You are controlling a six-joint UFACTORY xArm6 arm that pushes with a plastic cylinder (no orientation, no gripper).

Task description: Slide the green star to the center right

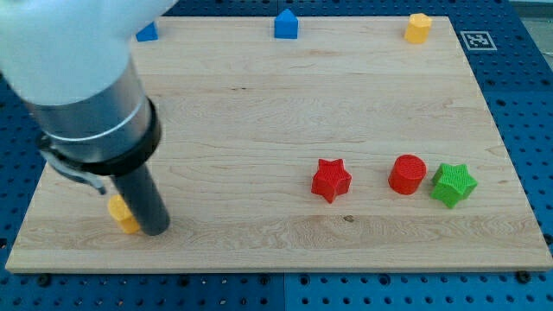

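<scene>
Green star-shaped block (454,184) sits near the wooden board's (259,121) right edge, just right of the red cylinder block (407,174), maybe touching it. My tip (154,228) is far off at the near left, pressed beside a small yellow block (122,212). No gripper here, only the rod, so nothing opens or shuts. Star lies well to my right, past the red star block (331,180). It likely needs only a short push toward the far side.
</scene>
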